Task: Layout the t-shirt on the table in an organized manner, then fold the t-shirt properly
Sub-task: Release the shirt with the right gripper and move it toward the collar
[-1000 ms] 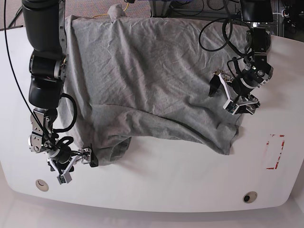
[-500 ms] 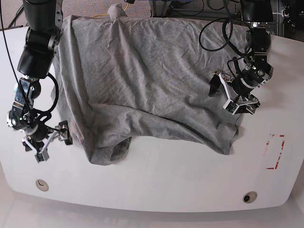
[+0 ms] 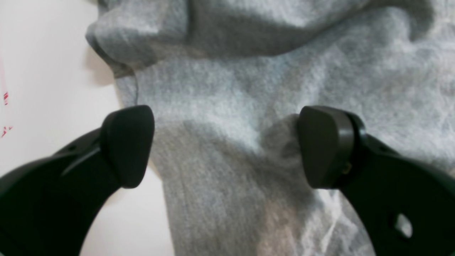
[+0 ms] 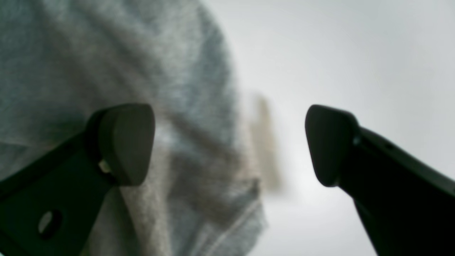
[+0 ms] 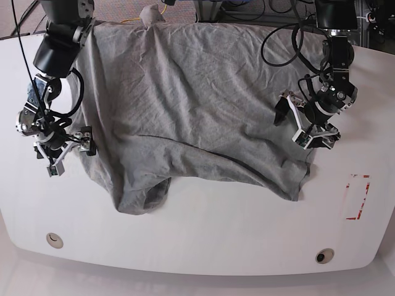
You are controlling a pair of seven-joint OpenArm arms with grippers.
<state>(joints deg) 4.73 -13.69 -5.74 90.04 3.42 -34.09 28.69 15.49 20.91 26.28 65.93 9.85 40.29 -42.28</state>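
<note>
The grey t-shirt [image 5: 191,92] lies spread and wrinkled across the white table [image 5: 216,234], with a bunched fold at its near-left corner [image 5: 145,197]. No lettering shows. My left gripper [image 5: 293,126] is open over the shirt's right edge. In the left wrist view the left gripper [image 3: 225,145] has its fingers [image 3: 327,145] spread above grey fabric [image 3: 227,89], with bare table at the left. My right gripper [image 5: 70,154] is open and empty beside the shirt's left edge. In the right wrist view the right gripper [image 4: 229,142] straddles the fabric's edge [image 4: 199,160] and the bare table [image 4: 337,53].
A red rectangular outline [image 5: 358,197] is marked near the table's right edge. Two round holes [image 5: 54,239] [image 5: 324,254] sit near the front edge. Cables and equipment stand behind the table's far edge [image 5: 278,12].
My right gripper has moved from the shirt's near-left corner out to the left and then back along the left edge. The left gripper has barely shifted.
</note>
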